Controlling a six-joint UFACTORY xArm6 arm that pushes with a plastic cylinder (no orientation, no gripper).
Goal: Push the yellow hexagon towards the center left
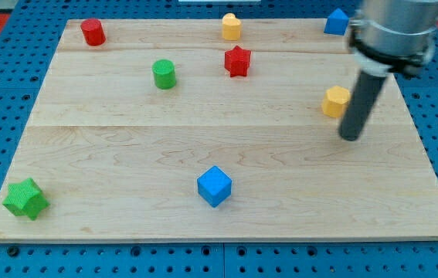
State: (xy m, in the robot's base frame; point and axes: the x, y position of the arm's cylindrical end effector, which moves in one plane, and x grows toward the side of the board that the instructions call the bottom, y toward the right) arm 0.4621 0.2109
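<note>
No jaws are fitted: the arm ends in a dark rod, so nothing is held. My tip is seen resting on the wooden board, just beside the yellow hexagon on its lower right; whether they touch cannot be told.

Blocks counted: eight in all.
- Yellow, two: the hexagon near the view's right edge, at mid height, and a rounded yellow block at top centre.
- Red, two: a red cylinder at top left and a red star below the rounded yellow one.
- Green, two: a green cylinder left of the red star and a green star at bottom left.
- Blue, two: a blue cube at lower centre and a blue block at top right, partly hidden by the arm.

The hexagon is recorded standing on a flat face. No long axis or pointing direction can be made out.
</note>
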